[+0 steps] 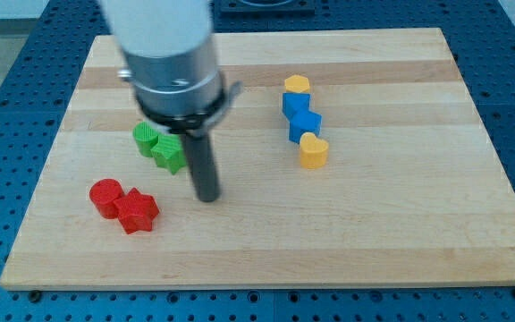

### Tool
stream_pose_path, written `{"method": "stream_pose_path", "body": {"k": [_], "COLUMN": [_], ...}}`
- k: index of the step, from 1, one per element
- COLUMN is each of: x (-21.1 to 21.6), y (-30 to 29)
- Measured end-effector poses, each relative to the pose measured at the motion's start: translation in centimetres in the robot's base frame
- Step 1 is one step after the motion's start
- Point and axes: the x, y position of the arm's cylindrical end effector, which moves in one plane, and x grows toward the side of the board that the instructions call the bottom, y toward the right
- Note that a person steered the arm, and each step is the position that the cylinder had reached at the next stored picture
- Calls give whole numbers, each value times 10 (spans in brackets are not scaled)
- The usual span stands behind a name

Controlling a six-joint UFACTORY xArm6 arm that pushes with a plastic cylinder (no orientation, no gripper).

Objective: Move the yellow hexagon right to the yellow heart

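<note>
The yellow hexagon (297,85) sits right of the board's centre, toward the view's top. Just below it are two touching blue blocks (300,114); their shapes are hard to make out. The yellow heart (313,150) lies at the bottom of this column, touching the lower blue block. My tip (206,197) rests on the board well to the left of the column, below and left of the yellow heart. It touches no block.
Two green blocks (161,145) lie just left of the rod, partly under the arm's body. A red cylinder (106,196) and a red star-like block (137,211) sit at the lower left. The wooden board (401,233) rests on a blue perforated table.
</note>
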Motion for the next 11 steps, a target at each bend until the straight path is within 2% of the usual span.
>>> {"method": "stream_pose_path", "body": {"k": [1,2,5,7,9,10,11], "x": [-22,-66,-190,-180,-124,-115,-68], "y": [35,49,64,160,178,186,186]}}
